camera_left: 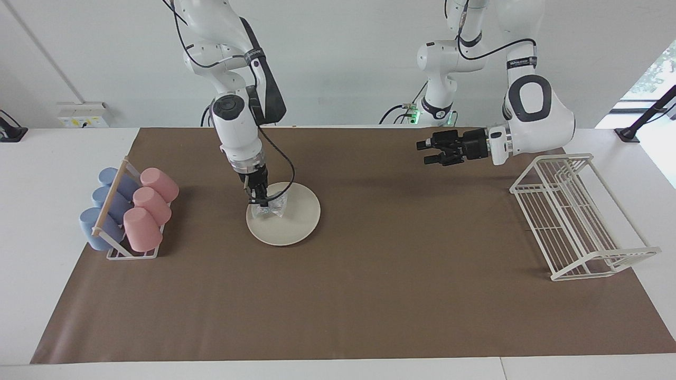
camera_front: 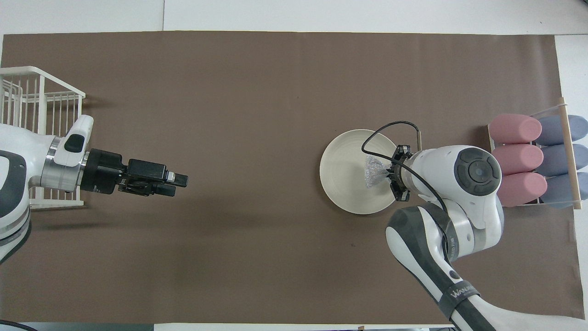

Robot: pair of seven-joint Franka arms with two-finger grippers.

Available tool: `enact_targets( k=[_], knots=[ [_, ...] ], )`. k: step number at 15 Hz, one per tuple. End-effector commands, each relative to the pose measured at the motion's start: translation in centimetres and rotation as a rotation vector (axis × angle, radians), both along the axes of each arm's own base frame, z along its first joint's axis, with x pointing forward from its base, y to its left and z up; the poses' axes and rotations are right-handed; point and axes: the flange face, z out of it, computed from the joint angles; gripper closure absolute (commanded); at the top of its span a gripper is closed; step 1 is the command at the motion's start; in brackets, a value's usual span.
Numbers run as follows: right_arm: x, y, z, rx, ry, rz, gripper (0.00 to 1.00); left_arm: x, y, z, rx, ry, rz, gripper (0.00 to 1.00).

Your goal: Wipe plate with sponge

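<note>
The cream-white plate lies flat on the brown mat toward the right arm's end of the table. My right gripper points down over the plate, shut on the silvery mesh sponge. The sponge rests on the plate's surface, on the side toward the cup rack. My left gripper hangs open and holds nothing, level over the bare mat beside the wire rack, well away from the plate.
A rack of pink and blue cups stands at the right arm's end, close to the plate. A white wire dish rack stands at the left arm's end. The brown mat covers the table.
</note>
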Motion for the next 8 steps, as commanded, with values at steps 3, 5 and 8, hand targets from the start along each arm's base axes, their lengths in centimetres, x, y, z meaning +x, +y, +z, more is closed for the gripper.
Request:
enact_targets(
  k=[3,5,8],
  knots=[
    [0.2,-1.2,-0.9,-0.003,-0.024,0.016,1.00,1.0,0.6,4.8,0.226,-0.073,-0.001,0.00],
    [-0.2,-0.6,-1.0,-0.002,-0.022,0.027,1.00,1.1,1.2,6.7,0.329,-0.114,-0.023,0.00],
    [-0.2,-0.2,-1.1,0.000,-0.021,0.019,1.00,0.9,2.3,9.1,0.483,-0.169,-0.046,0.00]
  ],
)
